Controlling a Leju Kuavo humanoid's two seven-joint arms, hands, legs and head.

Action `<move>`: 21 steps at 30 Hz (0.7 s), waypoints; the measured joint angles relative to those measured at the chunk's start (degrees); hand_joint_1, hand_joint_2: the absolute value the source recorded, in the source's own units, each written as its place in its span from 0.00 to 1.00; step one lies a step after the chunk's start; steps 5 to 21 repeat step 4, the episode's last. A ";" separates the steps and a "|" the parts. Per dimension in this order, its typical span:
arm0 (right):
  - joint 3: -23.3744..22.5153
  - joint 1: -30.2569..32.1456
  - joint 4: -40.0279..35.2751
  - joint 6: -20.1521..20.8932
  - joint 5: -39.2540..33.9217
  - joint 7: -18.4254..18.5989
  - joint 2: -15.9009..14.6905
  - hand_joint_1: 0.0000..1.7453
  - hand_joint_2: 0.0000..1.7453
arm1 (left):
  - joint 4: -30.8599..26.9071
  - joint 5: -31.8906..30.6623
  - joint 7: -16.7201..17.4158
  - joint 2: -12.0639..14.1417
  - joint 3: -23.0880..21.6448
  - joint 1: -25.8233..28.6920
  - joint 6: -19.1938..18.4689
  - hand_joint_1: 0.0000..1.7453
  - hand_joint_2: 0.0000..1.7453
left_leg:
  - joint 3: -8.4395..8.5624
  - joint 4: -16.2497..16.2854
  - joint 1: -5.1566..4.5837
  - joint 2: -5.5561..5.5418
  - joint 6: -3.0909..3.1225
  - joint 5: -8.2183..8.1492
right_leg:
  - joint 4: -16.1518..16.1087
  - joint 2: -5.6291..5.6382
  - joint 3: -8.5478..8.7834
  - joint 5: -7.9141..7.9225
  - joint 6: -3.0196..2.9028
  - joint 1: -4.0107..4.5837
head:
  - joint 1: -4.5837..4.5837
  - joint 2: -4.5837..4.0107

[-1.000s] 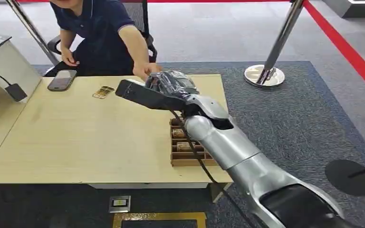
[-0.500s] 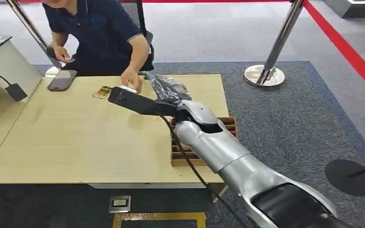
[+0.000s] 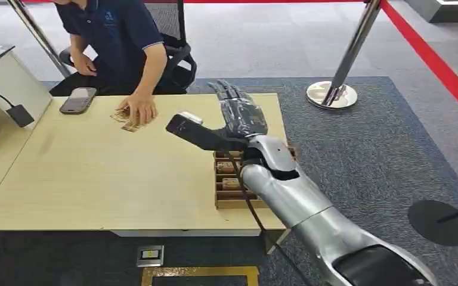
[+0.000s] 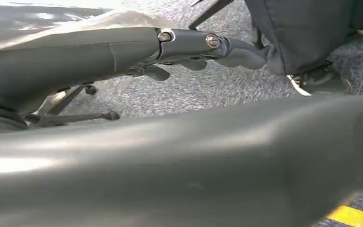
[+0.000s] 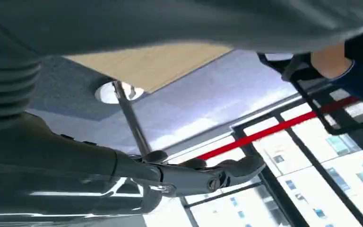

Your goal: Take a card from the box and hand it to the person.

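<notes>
- The right hand (image 3: pixel 238 110) is raised above the far right part of the pale wooden tabletop (image 3: pixel 95 179), its dark fingers (image 3: pixel 226 90) stretched out straight and apart, pointing away from the robot toward the far edge.
- The right hand holds nothing and touches nothing; its thumb juts out to the side, toward the person.
- Directly below and behind the right hand, toward the robot, sits the cardboard box (image 3: pixel 232 199) with divided compartments, close to the near right corner of the tabletop. Small brown items lie in its compartments; whether they are cards cannot be told.
- To the thumb side of the right hand, well apart from it, the person's hand (image 3: pixel 138 109) presses flat on a small gold-patterned card (image 3: pixel 126 122) lying on the tabletop.
- Farther out on that same side lies a phone (image 3: pixel 78 100), near the far edge.
- Between the right hand and the person's hand the wood is bare, giving open room on that side.
- Beyond the fingertips the tabletop ends, and grey carpet follows, with a silver stanchion base (image 3: pixel 332 95) off to the hand's outer side.
- The left hand (image 4: pixel 208 47) hangs above grey carpet, fingers nearly straight, grasping nothing.
</notes>
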 joint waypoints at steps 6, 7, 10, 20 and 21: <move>-5.14 11.53 -14.06 -7.13 4.40 1.29 -5.17 0.00 0.00 | 0.00 0.04 0.39 0.00 0.52 0.23 0.00 0.00 0.00 | -0.05 0.00 0.00 -0.08 0.06 -0.05 | -0.08 0.00 0.03 -0.02 0.03 0.00 | 0.00 0.00; -5.14 11.53 -14.06 -7.13 4.40 1.29 -5.17 0.00 0.00 | 0.00 0.04 0.39 0.00 0.52 0.23 0.00 0.00 0.00 | -0.05 0.00 0.00 -0.08 0.06 -0.05 | -0.08 0.00 0.03 -0.02 0.03 0.00 | 0.00 0.00; -5.14 11.53 -14.06 -7.13 4.40 1.29 -5.17 0.00 0.00 | 0.00 0.04 0.39 0.00 0.52 0.23 0.00 0.00 0.00 | -0.05 0.00 0.00 -0.08 0.06 -0.05 | -0.08 0.00 0.03 -0.02 0.03 0.00 | 0.00 0.00; -5.14 11.53 -14.06 -7.13 4.40 1.29 -5.17 0.00 0.00 | 0.00 0.04 0.39 0.00 0.52 0.23 0.00 0.00 0.00 | -0.05 0.00 0.00 -0.08 0.06 -0.05 | -0.08 0.00 0.03 -0.02 0.03 0.00 | 0.00 0.00; -5.14 11.53 -14.06 -7.13 4.40 1.29 -5.17 0.00 0.00 | 0.00 0.04 0.39 0.00 0.52 0.23 0.00 0.00 0.00 | -0.05 0.00 0.00 -0.08 0.06 -0.05 | -0.08 0.00 0.03 -0.02 0.03 0.00 | 0.00 0.00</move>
